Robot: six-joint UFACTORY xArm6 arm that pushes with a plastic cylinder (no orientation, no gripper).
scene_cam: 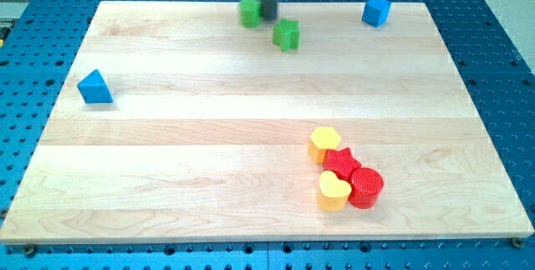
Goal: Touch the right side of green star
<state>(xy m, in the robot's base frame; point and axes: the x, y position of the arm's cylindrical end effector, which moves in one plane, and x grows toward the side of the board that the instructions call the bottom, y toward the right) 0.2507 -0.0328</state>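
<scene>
The green star [286,34] sits near the board's top edge, a little right of centre. My tip [269,17] stands just above and to the left of it, close to its upper left corner, with a small gap. A second green block [250,12], rounded in shape, lies right beside the tip on its left. The rod comes down from the view's top.
A blue cube [376,10] lies at the top right. A blue triangle [94,87] lies at the left. A yellow hexagon [324,144], red star [342,164], yellow heart [333,191] and red cylinder [365,187] cluster at the lower right.
</scene>
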